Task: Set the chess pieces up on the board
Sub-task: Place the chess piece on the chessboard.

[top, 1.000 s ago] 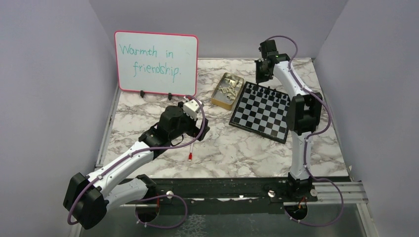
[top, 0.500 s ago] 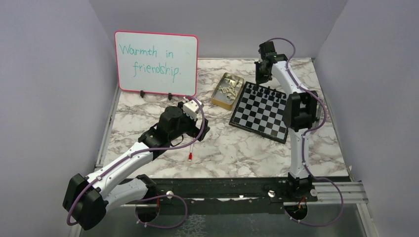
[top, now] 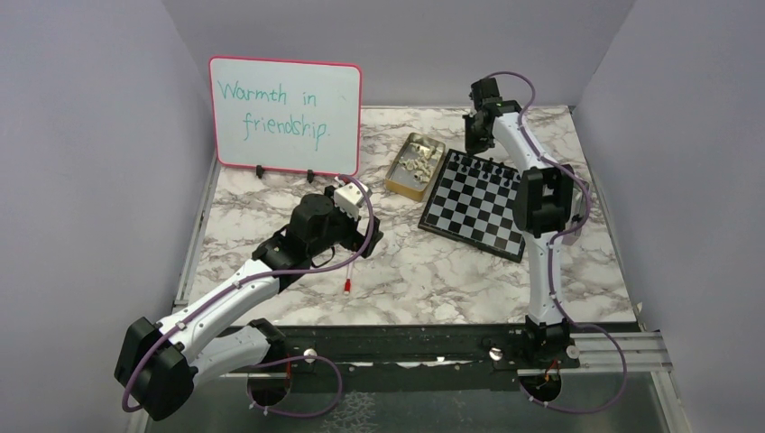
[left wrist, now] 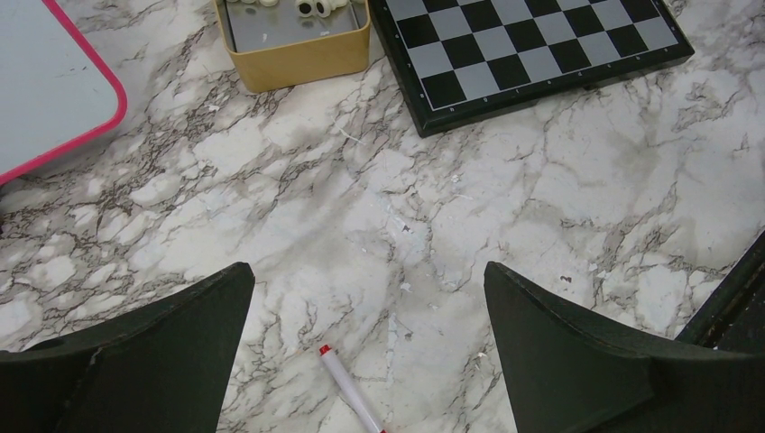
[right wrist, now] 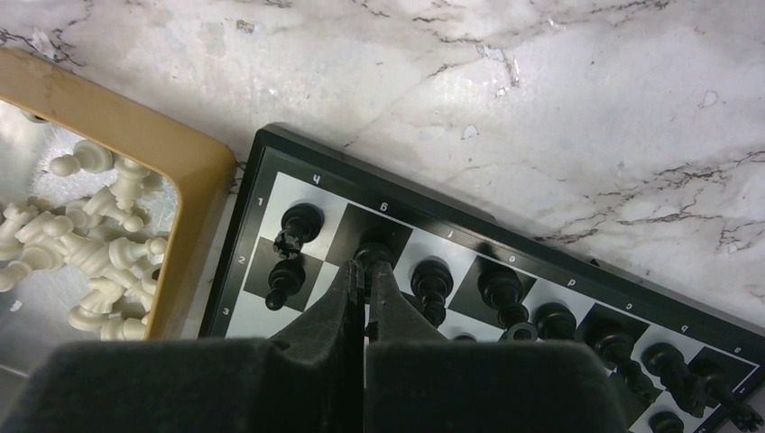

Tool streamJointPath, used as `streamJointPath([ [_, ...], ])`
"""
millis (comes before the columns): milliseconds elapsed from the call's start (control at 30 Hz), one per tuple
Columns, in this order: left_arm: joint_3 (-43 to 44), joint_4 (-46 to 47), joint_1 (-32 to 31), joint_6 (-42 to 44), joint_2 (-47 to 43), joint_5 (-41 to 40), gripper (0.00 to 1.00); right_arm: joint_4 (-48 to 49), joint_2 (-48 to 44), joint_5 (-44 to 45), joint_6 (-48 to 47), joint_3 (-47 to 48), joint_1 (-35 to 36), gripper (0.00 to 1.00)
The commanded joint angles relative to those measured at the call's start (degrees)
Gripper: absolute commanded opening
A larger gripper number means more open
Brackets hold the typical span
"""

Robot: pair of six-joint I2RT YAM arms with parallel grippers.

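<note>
Nearest, the left gripper (left wrist: 365, 268) hangs over bare marble with its jaws spread wide and nothing between them. A red-capped marker (left wrist: 347, 392) lies just below it, cut off by the wrist view's lower edge. Open table (top: 433, 271) runs from there to the board (top: 474, 212), which sits skewed right of centre with its near corner free.

Just beside the board's far left corner stands a tan tin (top: 397, 180) of heaped cream chessmen (right wrist: 90, 244). At the board's far edge the right gripper (right wrist: 365, 266) is pinched shut on the head of a black piece (right wrist: 372, 245), on the square lettered G, close to the rim. Other black chessmen (right wrist: 433, 280) crowd both sides. The gripper's own body hides the squares nearer it. The whiteboard (top: 286, 115) stands far left.
</note>
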Motion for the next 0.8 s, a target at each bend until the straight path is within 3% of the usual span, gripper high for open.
streamJointPath([
  [0,-0.54,1.95,-0.2,0.35,-1.09,-0.71,0.99,-0.26,1.79,0.17,-0.74,3.06,-0.48,0.02],
  [467,-0.57,2.03,-0.26,0.35,-1.09,-0.59,0.99,-1.86,3.88,-0.47,-1.13,4.41,-0.42,0.07],
  [767,-0.63,2.1,-0.24,0.26,-1.14,-0.56,0.99,-0.68,3.59,-1.57,-0.48,4.59,-0.51,0.28],
])
